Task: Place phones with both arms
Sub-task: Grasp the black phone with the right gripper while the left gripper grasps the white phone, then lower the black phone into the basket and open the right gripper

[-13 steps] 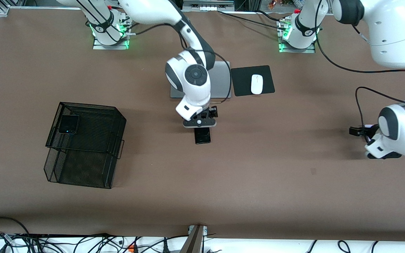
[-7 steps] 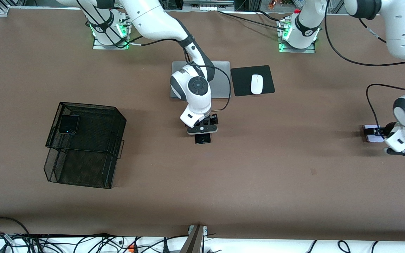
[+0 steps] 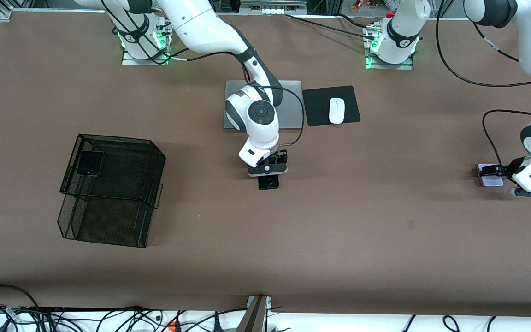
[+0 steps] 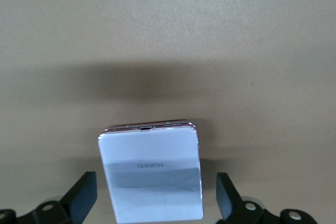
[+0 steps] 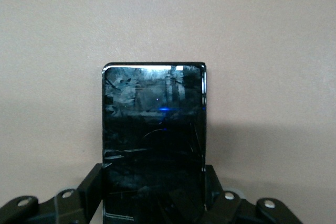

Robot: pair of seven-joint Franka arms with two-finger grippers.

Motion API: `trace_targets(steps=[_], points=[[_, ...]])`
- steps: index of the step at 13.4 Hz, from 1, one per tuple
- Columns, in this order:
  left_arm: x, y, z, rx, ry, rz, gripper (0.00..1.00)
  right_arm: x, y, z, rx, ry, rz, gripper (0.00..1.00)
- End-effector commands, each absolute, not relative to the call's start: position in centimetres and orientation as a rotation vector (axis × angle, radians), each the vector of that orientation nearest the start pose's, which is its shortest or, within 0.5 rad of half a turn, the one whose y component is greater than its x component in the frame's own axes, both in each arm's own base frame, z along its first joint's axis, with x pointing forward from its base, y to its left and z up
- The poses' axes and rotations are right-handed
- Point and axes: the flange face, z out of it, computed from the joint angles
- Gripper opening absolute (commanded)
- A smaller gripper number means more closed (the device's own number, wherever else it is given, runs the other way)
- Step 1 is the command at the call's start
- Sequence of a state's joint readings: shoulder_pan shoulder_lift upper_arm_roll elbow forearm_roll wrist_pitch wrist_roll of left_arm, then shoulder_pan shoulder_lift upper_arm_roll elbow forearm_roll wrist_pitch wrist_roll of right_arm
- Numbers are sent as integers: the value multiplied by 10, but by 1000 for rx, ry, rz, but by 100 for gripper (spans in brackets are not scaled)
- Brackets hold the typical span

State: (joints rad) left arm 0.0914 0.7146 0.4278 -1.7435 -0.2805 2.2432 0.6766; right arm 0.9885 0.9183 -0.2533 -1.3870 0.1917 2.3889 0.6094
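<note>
The long black slab phone (image 3: 268,183) (image 5: 153,114) lies mid-table, nearer the front camera than the laptop. My right gripper (image 3: 268,173) (image 5: 153,190) is down on it, shut with both fingers pressed against its long sides. At the left arm's end of the table lies the pale lavender flip phone (image 3: 488,180) (image 4: 152,171). My left gripper (image 3: 495,171) (image 4: 156,196) is low over it and open, one finger on each side with gaps to the phone. The black flip phone (image 3: 90,163) rests in the top tier of the wire basket (image 3: 104,221).
The silver laptop (image 3: 291,103) sits under the right arm's wrist. Beside it, toward the left arm's end, a white mouse (image 3: 337,110) rests on a black pad (image 3: 318,108). The two-tier black wire basket stands toward the right arm's end.
My right gripper came down over the slab phone and shut on its sides. My left gripper sank from above the table to straddle the lavender phone, still open.
</note>
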Motion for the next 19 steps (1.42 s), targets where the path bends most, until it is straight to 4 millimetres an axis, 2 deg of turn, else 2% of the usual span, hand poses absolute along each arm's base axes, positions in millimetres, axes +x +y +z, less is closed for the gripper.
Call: trace_targets(steps=[1,3,4,5,6,7,8,9,10,12,14,16,19], points=[[574,297,168,-3169,74,233,100,525,528,231,-3092,-142,-121,0],[572,297,154,-3179,28,253,100,537,510,281,-3098,-94,-86,0],[572,297,154,-3178,46,256,89,546,495,310,-3098,-61,-65,0],[573,297,157,-3175,72,264,54,553,478,333,-3106,-33,-46,0],[575,294,159,-3176,67,264,50,562,455,353,-3134,4,-20,0],[575,292,159,-3178,57,270,56,569,428,368,-3171,22,37,0],[575,292,158,-3182,45,271,70,577,399,382,-3194,40,73,0],[575,292,158,-3185,29,267,90,584,364,393,-3213,72,109,0],[575,292,157,-3184,-17,269,100,588,326,397,-3223,94,150,0],[576,292,159,-3170,-64,273,100,592,240,394,-3221,132,211,0],[582,294,164,-3162,-55,252,100,597,164,388,-3221,119,223,0],[581,295,164,-3161,-48,250,100,599,122,375,-3227,55,212,0],[583,295,166,-3149,-6,249,100,601,95,350,-3243,78,187,0]])
